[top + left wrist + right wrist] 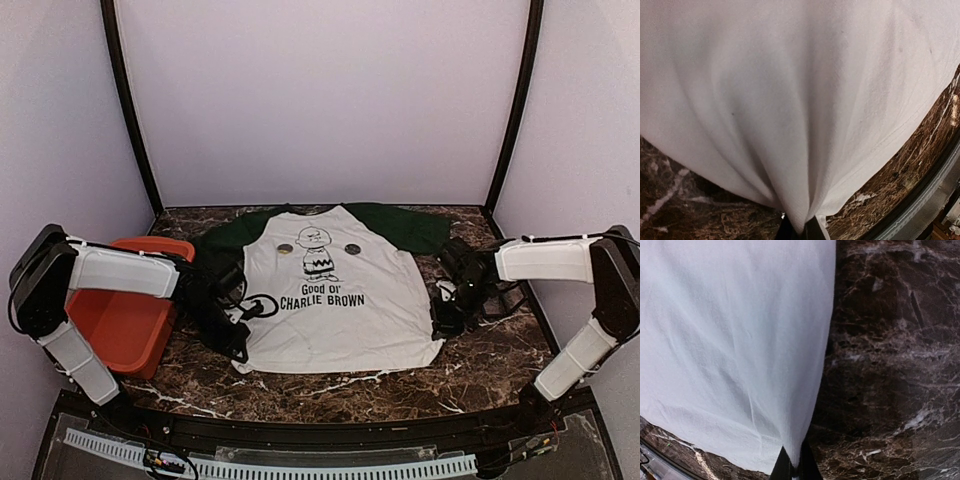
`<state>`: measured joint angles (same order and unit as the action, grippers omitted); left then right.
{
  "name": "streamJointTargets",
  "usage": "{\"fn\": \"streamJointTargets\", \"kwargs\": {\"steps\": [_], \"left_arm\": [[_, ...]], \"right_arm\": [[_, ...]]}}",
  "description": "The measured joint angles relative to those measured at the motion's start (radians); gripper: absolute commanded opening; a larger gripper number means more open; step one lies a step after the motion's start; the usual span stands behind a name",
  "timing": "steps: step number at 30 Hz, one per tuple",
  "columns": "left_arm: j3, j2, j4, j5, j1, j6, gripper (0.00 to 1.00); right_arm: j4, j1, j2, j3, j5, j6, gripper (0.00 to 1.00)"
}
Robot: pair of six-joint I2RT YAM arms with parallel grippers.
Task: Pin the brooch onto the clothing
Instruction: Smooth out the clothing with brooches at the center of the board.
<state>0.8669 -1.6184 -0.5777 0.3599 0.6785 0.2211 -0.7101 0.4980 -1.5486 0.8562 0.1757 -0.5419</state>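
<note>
2 hands are clamped on the white T-shirt with dark green raglan sleeves and a black cartoon boy print (330, 320), 1 at each lower corner. The shirt lies face up on the dark brown marbled surface (480, 372), collar toward the back wall and hem toward the arms.

The left hand (238, 345) sits at the shirt's lower left corner. In its wrist view the black fingertips (812, 231) are pressed together on a gathered fold of white cloth, and creases fan upward from the pinch. The right hand (440, 325) sits on the right side seam just above the hem. Its fingertips (782, 467) are likewise closed on the cloth's edge, with bare marble immediately to the right of them.

2 small round greyish discs (285, 247) rest on the chest, 1 on either side of the printed head (too small to make out in detail), well apart from both hands.

A band of bare marble runs between the hem and the black rail at the near edge. A narrower strip lies open to the right of the shirt, behind the right arm. An orange-red plastic bin (120, 325) stands at the left edge, just beside the left arm. The green sleeves reach close to the back wall.
</note>
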Motion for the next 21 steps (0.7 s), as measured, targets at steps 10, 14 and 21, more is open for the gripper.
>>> {"fn": "streamJointTargets", "kwargs": {"steps": [10,14,21], "left_arm": [[-0.009,0.065,-0.066,0.054,0.001,0.022,0.09],[-0.008,0.065,-0.093,0.062,0.001,0.019,0.65],[0.049,0.115,-0.181,0.005,0.001,0.018,0.99]], "right_arm": [[-0.112,0.006,0.125,0.0,0.014,-0.026,0.19],[-0.132,0.026,0.127,-0.005,0.018,-0.027,0.61],[-0.264,0.06,0.138,0.106,-0.088,-0.011,0.99]]}}
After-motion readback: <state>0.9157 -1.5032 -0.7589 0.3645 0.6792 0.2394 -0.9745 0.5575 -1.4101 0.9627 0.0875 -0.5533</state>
